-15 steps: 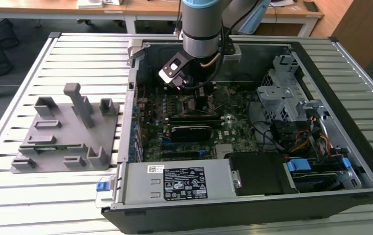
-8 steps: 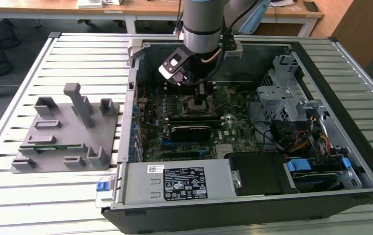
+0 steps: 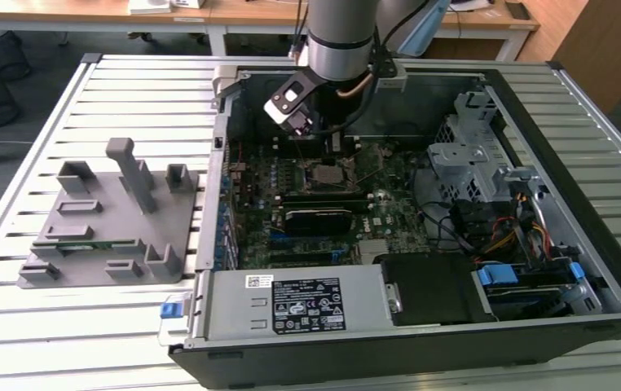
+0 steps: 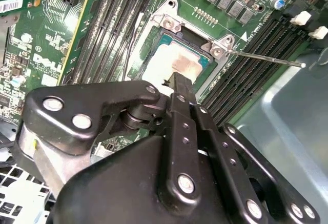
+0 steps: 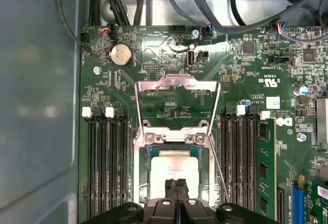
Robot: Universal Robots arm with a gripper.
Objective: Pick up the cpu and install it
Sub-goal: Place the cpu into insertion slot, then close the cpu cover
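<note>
The arm reaches down into an open computer case that lies on the slatted metal counter. A grey holder block sits on the counter to the exterior view's left of the case, well apart from the arm.

The cpu lies flat in the socket on the green motherboard, silvery top up, between the banks of black memory slots. The socket's metal load plate is swung open and away from the chip.

The tool is closed, its two black fingers pressed together with nothing between them. Its tip is over the near edge of the cpu; whether it touches the chip cannot be told.
</note>
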